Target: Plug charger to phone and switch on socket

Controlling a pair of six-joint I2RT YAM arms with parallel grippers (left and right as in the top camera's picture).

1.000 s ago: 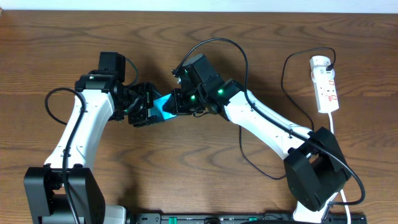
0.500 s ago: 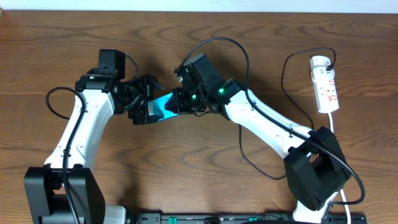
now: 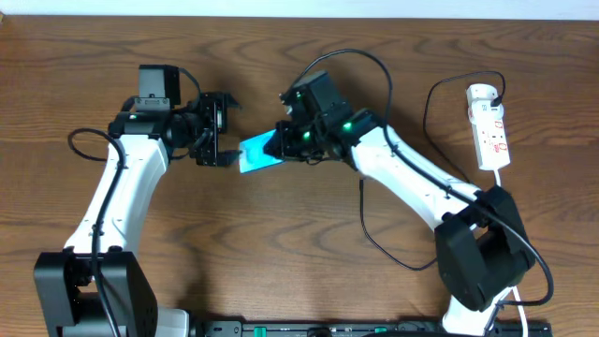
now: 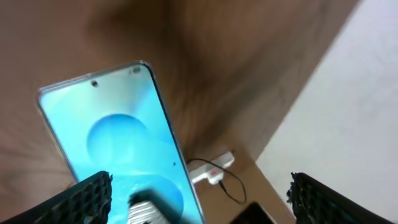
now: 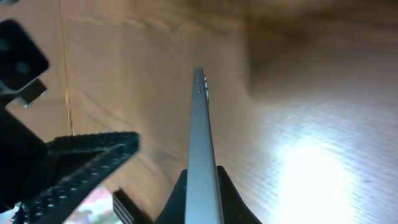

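The right pincer (image 3: 284,142) is closed on the lower end of the phone (image 3: 259,153) and holds it tilted above the tabletop (image 3: 281,271), the lit screen towards the left arm. The left pincer (image 3: 223,131) is wide open, holds nothing, and is just beside the phone without touching it. The socket (image 3: 490,126) lies well apart, on the right side. The charger (image 3: 428,117) loops near the socket; its plug tip cannot be seen.

The phone (image 3: 257,154) is hiding its right end inside the right gripper (image 3: 280,145). On the left wrist camera, its lower end is getting cut off at the bottom. By the worktop's right edge, the socket (image 3: 490,126) is showing switches too small to read.
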